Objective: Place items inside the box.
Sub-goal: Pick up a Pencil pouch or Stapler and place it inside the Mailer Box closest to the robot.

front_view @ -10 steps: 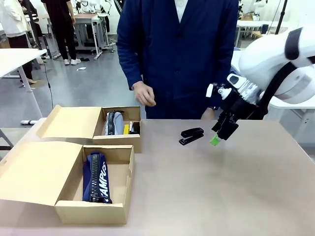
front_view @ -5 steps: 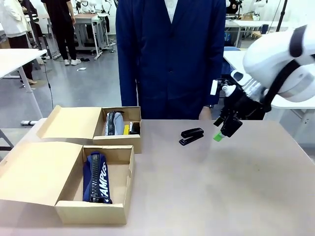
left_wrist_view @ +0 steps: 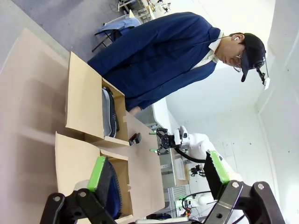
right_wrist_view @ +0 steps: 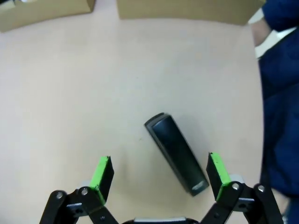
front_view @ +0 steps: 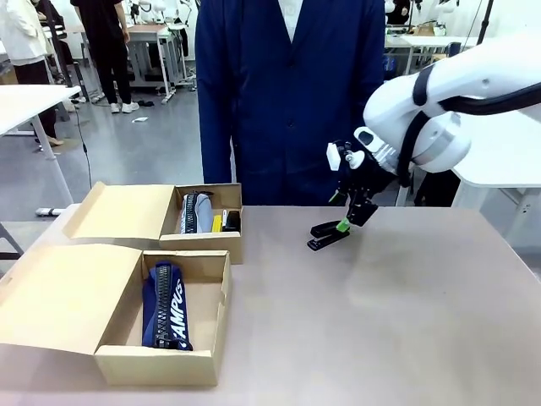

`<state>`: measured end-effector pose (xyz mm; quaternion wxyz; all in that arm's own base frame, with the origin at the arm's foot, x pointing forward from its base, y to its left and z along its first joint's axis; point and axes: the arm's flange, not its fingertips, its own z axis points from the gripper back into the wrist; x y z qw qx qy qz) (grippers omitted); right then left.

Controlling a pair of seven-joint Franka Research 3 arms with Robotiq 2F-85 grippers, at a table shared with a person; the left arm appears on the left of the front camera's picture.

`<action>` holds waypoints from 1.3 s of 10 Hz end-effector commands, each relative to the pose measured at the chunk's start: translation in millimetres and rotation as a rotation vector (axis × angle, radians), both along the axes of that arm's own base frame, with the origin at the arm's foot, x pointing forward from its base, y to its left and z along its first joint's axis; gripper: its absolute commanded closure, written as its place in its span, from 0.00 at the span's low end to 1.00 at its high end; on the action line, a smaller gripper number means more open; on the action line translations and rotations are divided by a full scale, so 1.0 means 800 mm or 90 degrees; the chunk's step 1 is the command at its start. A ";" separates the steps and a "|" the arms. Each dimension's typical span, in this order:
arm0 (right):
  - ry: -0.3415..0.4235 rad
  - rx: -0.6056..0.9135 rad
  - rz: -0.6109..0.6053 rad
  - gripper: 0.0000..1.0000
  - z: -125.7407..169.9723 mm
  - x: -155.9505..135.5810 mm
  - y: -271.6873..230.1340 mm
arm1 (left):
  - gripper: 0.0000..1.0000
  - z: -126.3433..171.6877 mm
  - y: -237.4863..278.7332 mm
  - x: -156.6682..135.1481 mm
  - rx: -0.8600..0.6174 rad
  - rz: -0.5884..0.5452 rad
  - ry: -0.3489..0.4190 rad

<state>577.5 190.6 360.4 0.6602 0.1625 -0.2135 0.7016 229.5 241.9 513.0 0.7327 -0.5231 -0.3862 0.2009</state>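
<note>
- Workshop room with a grey floor (front_view: 152,144); a person in a navy coat (front_view: 292,93) stands at the far edge.
- Matte tan table (front_view: 397,330).
- 2 open cardboard boxes at its left: the near box (front_view: 218,292) holds the navy pouch (front_view: 166,306); the far box (front_view: 203,246) holds the grey pouch (front_view: 197,211), yellow knife (front_view: 217,222) and 1 boxed stapler (front_view: 231,220).
- Right claw (front_view: 352,218), spread wide and empty, hangs just over the loose stapler (front_view: 329,234) on the tabletop.
- Left claw (left_wrist_view: 156,170): spread wide, empty.

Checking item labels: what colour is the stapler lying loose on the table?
Black. The stapler shows best in the right wrist view.
</note>
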 end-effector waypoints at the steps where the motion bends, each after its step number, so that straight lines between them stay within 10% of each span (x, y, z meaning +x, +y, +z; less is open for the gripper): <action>1: -0.016 -0.004 0.052 0.00 -0.013 0.025 0.009 | 0.00 0.001 -0.001 0.001 -0.002 0.000 -0.020; 6: 0.034 -0.038 0.098 0.00 -0.084 0.043 0.024 | 0.00 0.001 -0.001 0.001 -0.002 0.000 -0.020; 13: 0.057 -0.046 0.105 0.08 -0.085 0.039 0.016 | 0.00 0.001 -0.001 0.001 -0.002 0.000 -0.020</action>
